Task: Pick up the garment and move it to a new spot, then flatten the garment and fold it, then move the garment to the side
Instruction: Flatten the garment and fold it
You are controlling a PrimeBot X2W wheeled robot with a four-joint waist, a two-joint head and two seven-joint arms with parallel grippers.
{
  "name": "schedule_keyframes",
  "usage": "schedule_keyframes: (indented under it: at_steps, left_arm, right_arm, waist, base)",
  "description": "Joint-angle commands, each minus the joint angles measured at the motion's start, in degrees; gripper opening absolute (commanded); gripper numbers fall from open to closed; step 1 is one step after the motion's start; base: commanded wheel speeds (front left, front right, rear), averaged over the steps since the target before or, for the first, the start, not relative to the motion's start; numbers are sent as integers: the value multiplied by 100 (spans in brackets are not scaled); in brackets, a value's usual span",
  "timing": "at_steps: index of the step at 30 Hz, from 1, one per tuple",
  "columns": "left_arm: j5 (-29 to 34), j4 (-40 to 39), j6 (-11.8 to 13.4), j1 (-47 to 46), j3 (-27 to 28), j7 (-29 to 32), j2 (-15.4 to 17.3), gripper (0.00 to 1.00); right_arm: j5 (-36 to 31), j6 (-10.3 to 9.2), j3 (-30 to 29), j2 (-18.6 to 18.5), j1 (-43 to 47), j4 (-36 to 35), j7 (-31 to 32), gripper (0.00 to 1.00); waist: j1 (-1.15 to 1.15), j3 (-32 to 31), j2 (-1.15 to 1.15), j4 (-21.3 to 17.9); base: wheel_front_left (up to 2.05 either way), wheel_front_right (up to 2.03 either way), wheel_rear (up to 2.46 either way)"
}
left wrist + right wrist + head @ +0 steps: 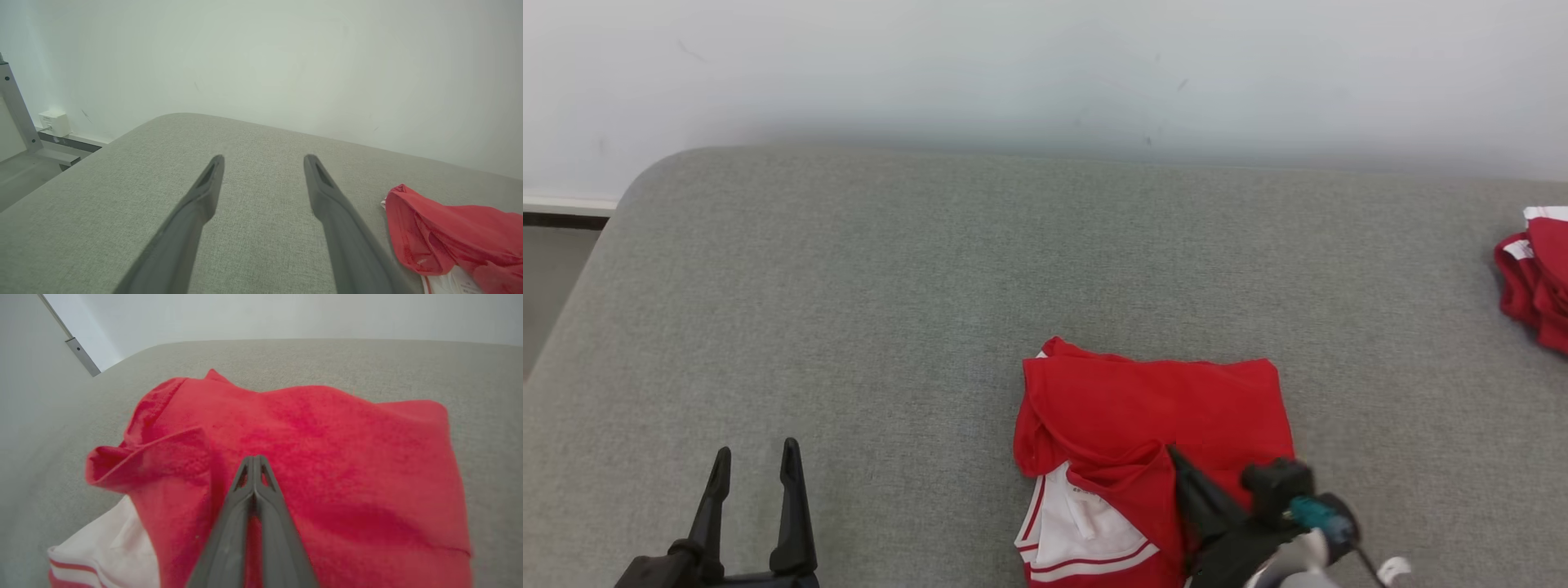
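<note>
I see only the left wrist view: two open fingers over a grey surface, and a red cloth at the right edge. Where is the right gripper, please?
Observer: The right gripper is shut, its tips together above the middle of the red garment.
Operator: Does it pinch the cloth?
Observer: In the right wrist view no fold shows between the tips. I cannot tell whether they touch the cloth.
Operator: Is other clothing on the surface?
Observer: Yes, a second red and white pile lies at the far right edge of the head view, well apart from the garment.
</note>
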Motion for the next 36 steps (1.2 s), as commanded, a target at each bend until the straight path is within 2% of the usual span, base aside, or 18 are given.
schedule_keyframes:
  at_steps: [1,10,13,22,30,36]
  left_arm:
    - [-43,0,-21,1,-17,-16,-4,100]
    - [-83,5,51,-9,-55,-16,-4,100]
    - [-99,-12,62,-10,-54,-16,-4,100]
    - [1,-55,59,-16,43,-16,-4,100]
    - [192,-125,15,17,169,-16,-4,100]
    - [315,-138,-5,77,176,-16,-4,100]
  right_arm:
    - [45,-17,159,104,34,46,-18,0]
    - [249,-17,1354,373,222,-132,-19,0]
    - [305,-17,1345,379,137,-270,-19,0]
    - [32,-17,337,83,65,-1051,-11,0]
    - [-321,-17,-939,-121,435,-1677,-9,0]
    - [-564,-17,-1682,-126,900,-1962,-10,0]
  waist:
    - [0,22,0,58]
    - [0,26,0,82]
    - [0,34,0,22]
    - [0,3,0,-309]
    - [0,-74,0,-728]
    - [0,-194,0,-926]
  base:
    - [0,0,0]
    - [0,0,0]
    - [0,0,0]
    - [0,0,0]
    - [0,0,0]
    - [0,0,0]
